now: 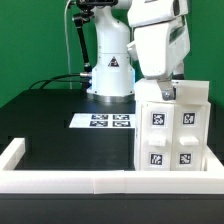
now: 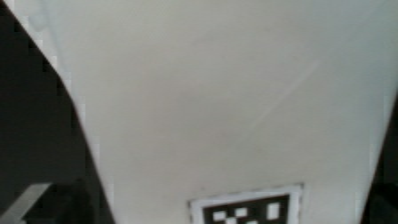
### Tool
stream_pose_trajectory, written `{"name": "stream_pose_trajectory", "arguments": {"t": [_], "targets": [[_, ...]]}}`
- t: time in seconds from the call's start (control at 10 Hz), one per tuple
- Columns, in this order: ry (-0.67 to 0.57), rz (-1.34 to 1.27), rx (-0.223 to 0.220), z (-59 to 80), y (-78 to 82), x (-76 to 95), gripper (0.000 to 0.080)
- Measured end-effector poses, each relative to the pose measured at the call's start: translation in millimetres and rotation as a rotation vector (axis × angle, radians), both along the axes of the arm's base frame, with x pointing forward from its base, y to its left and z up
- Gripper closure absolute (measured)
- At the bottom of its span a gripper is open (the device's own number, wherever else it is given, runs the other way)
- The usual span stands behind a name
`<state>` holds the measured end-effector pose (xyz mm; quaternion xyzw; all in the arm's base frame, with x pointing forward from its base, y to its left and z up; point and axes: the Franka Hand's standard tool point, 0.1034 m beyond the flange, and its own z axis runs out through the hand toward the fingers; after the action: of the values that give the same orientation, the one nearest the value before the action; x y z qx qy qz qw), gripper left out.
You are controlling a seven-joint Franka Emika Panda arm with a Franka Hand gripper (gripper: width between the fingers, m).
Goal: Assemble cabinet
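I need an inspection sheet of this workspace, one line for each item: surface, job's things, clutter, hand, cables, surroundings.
Surface: black table, edged by a low white border frame.
Job's things: white cabinet stands upright at the exterior view's right, four tags facing the camera; the wrist view shows a white panel with one tag.
Clutter: nothing seen; only the marker board lies flat.
Hand: at the cabinet's top, fingers wide open.
Cables: black cable behind the robot base.
Surroundings: green backdrop.
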<state>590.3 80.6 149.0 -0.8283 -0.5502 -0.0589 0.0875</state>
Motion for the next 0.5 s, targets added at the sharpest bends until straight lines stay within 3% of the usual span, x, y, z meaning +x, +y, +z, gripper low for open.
{"name": "stream_pose_trajectory", "arguments": {"t": [0.1, 0.2, 0.5], "targets": [[0.002, -0.010, 0.000, 0.0, -0.1, 0.1, 0.0207], [0.009, -0.041, 0.000, 0.0, -0.3, 0.1, 0.0243], [0.050, -0.233, 0.002, 0.3, -4.3, 1.0, 0.0243]]}}
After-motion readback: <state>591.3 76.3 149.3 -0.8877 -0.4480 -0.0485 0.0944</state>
